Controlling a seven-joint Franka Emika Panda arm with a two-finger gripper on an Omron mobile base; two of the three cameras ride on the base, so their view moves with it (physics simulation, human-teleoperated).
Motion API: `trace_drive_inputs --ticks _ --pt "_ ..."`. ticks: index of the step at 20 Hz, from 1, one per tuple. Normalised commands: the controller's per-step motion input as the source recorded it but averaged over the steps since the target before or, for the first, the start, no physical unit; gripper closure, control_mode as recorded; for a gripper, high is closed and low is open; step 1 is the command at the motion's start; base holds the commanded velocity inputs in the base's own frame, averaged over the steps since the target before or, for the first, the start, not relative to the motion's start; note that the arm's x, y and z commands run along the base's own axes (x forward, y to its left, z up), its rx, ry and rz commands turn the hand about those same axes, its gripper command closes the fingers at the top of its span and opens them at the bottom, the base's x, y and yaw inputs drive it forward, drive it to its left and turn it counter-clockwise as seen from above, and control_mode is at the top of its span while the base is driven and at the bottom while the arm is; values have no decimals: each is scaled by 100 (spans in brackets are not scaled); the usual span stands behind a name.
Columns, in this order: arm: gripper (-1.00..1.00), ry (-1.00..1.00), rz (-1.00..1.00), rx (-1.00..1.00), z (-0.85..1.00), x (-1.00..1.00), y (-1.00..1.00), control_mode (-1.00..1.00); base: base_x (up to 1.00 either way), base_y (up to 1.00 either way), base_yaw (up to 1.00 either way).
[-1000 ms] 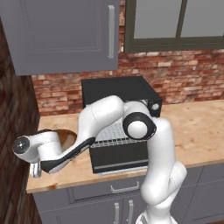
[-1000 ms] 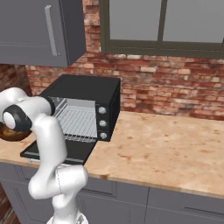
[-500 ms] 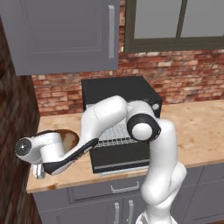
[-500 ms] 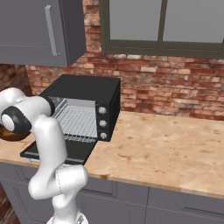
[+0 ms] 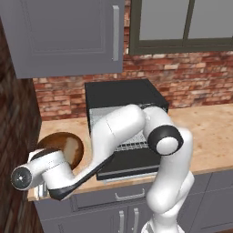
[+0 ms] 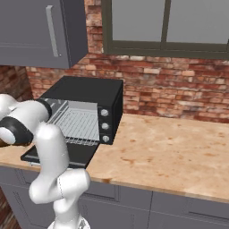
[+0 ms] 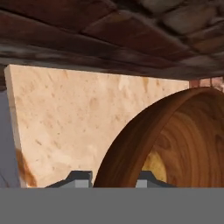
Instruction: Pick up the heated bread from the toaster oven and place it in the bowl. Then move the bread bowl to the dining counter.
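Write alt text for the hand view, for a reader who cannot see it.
The gripper is shut on the rim of a dark brown wooden bowl, one fingertip on each side of the rim. A bit of golden bread shows inside the bowl, with the light wood-look counter and a brick wall behind.

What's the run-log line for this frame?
phase: grasping bowl | gripper: shut on bowl rim | bread: in bowl | bowl: on counter, left of toaster oven | oven door: open
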Motion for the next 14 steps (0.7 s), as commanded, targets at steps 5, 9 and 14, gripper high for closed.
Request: trace_drive_inputs --ticks 5,9,14 --pt "100 -15 0 -1 100 -68 -22 -100 0 0 0" --pt "100 4 0 -10 100 -29 -34 -100 0 0 0" --pt "100 19 -2 -15 100 0 -43 -100 0 0 0"
